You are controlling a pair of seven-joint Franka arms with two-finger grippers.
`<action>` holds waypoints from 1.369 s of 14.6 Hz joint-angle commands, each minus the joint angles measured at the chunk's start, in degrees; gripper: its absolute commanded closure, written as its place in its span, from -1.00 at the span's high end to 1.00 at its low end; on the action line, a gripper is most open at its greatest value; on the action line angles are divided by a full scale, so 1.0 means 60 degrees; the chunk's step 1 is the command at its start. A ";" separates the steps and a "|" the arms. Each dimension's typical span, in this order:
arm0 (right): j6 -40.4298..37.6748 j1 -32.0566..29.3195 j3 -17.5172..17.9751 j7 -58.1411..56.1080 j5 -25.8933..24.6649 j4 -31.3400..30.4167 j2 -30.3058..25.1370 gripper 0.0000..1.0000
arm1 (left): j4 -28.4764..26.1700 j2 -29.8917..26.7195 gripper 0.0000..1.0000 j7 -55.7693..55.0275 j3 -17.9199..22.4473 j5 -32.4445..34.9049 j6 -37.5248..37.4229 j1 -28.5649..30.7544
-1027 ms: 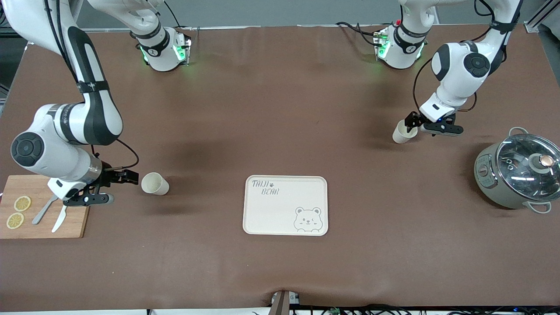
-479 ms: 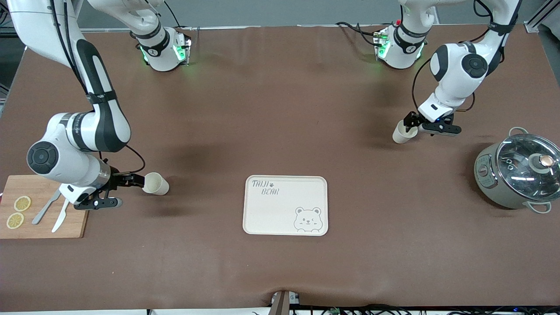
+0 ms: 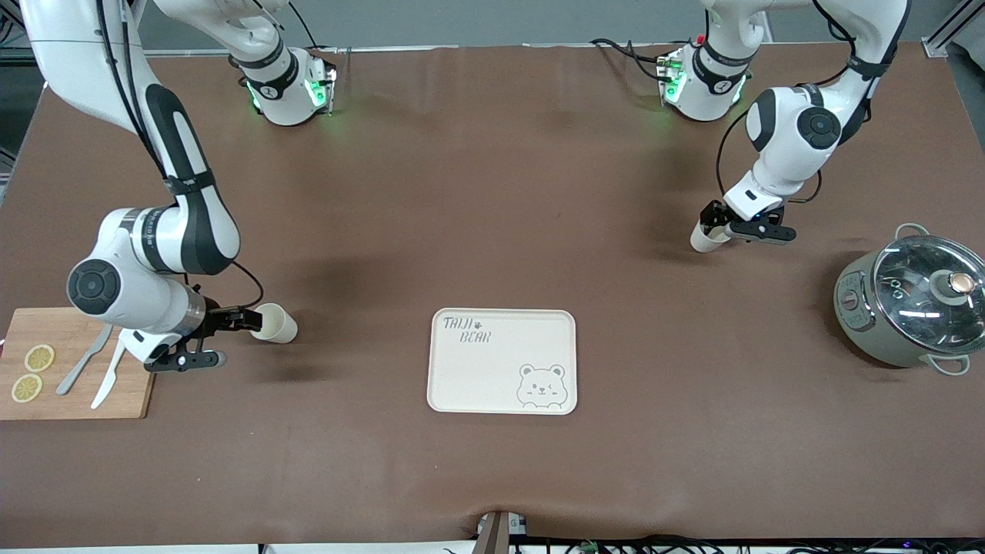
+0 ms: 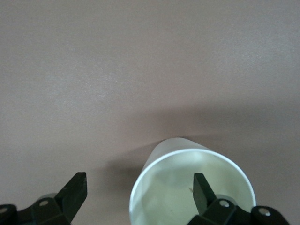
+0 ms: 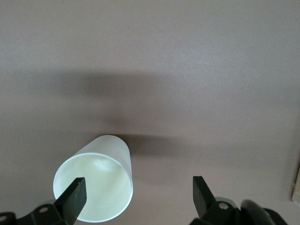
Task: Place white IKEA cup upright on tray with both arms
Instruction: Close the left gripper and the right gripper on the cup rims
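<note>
Two white cups stand upright. One cup (image 3: 277,324) (image 5: 93,187) stands toward the right arm's end of the table, beside the cream bear tray (image 3: 492,377). My right gripper (image 3: 223,338) (image 5: 137,194) is open at its mouth, one fingertip (image 5: 72,197) over the opening. The other cup (image 3: 702,238) (image 4: 187,183) stands toward the left arm's end, farther from the front camera than the tray. My left gripper (image 3: 739,225) (image 4: 139,192) is open there, with one fingertip (image 4: 202,192) inside the mouth and the other outside the wall.
A wooden cutting board (image 3: 135,388) with lemon slices, and two knives lies at the right arm's end, close to the right gripper. A grey pot with a glass lid (image 3: 912,300) stands at the left arm's end.
My right gripper has come down toward the cup's mouth. My left gripper has edged further onto its cup. Both stayed open and neither cup moved.
</note>
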 commanded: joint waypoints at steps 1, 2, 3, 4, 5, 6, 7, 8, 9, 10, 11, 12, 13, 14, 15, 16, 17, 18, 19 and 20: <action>0.0192 0.0036 0.0018 -0.0108 -0.0042 -0.0145 0.0042 1.00 | -0.0159 -0.0057 0.16 -0.0181 -0.0249 -0.0185 0.0211 0.0036; 0.0265 0.0080 0.0033 -0.0108 -0.0056 -0.0219 0.0042 1.00 | -0.0174 -0.0072 -0.99 -0.0256 -0.0308 -0.0185 0.0211 0.0008; 0.0281 0.0109 0.0018 -0.0108 -0.0056 -0.0263 0.0056 1.00 | -0.0145 -0.0057 -1.00 -0.0227 -0.0353 -0.0156 0.0211 0.0022; 0.0281 0.0110 0.0018 -0.0108 -0.0042 -0.0278 0.0042 1.00 | -0.0144 -0.0072 -1.00 -0.0227 -0.0353 -0.0155 0.0211 0.0022; 0.0295 0.0110 0.0018 -0.0108 -0.0056 -0.0293 0.0042 1.00 | -0.0130 -0.0072 -1.00 -0.0227 -0.0353 -0.0155 0.0211 0.0022; 0.0325 0.0095 0.0018 -0.0122 -0.0056 -0.0293 0.0056 1.00 | -0.0130 -0.0072 -1.00 -0.0227 -0.0353 -0.0155 0.0211 0.0022; 0.0368 0.0095 0.0018 -0.0122 -0.0056 -0.0322 0.0056 1.00 | -0.0072 -0.0057 -1.00 -0.0213 -0.0353 -0.0155 0.0211 0.0022; 0.0456 0.0095 0.0018 -0.0137 -0.0042 -0.0438 0.0056 1.00 | -0.0057 -0.0014 -1.00 -0.0212 -0.0353 -0.0141 0.0211 0.0022; 0.0631 0.0109 0.0018 -0.0137 -0.0056 -0.0512 0.0056 1.00 | 0.0001 0.0001 -1.00 -0.0212 -0.0353 -0.0141 0.0211 0.0022; 0.0748 0.0110 0.0018 -0.0137 -0.0056 -0.0629 0.0056 1.00 | 0.0075 0.0030 -1.00 -0.0227 -0.0353 -0.0141 0.0211 0.0037; 0.0866 0.0110 0.0018 -0.0210 -0.0056 -0.0688 0.0056 1.00 | 0.0191 0.0132 -1.00 -0.0242 -0.0353 -0.0141 0.0211 0.0037; 0.0910 0.0095 0.0018 -0.0283 -0.0056 -0.0688 0.0056 1.00 | 0.0323 0.0206 -1.00 -0.0271 -0.0353 -0.0141 0.0196 0.0037; 0.0925 0.0066 0.0018 -0.0327 -0.0056 -0.0703 0.0085 1.00 | 0.0542 0.0322 -1.00 -0.0314 -0.0353 -0.0141 0.0167 0.0022; 0.0969 0.0051 0.0033 -0.0342 -0.0056 -0.0718 0.0115 1.00 | 0.0805 0.0483 -1.00 -0.0344 -0.0353 -0.0141 0.0138 0.0022; 0.1100 0.0051 0.0033 -0.0342 -0.0056 -0.0819 0.0115 1.00 | 0.1156 0.0659 -1.00 -0.0330 -0.0353 -0.0141 0.0123 -0.0007; 0.1246 0.0051 0.0033 -0.0357 -0.0056 -0.0893 0.0115 1.00 | 0.1493 0.0863 -1.00 -0.0373 -0.0382 -0.0141 0.0109 -0.0036; 0.1306 0.0051 0.0018 -0.0342 -0.0056 -0.0923 0.0129 1.00 | 0.1844 0.1054 -1.00 -0.0490 -0.0382 -0.0126 0.0094 -0.0080; 0.1379 0.0036 0.0033 -0.0342 -0.0056 -0.0966 0.0130 1.00 | 0.2196 0.1245 -1.00 -0.0708 -0.0382 -0.0141 0.0036 -0.0225; 0.1510 0.0036 0.0033 -0.0357 -0.0056 -0.1039 0.0130 1.00 | 0.2678 0.1464 -1.00 -0.1000 -0.0382 -0.0141 -0.0211 -0.0488; 0.1613 0.0036 0.0033 -0.0357 -0.0056 -0.1113 0.0144 1.00 | 0.3190 0.1626 -1.00 -0.1337 -0.0382 -0.0141 -0.0649 -0.0708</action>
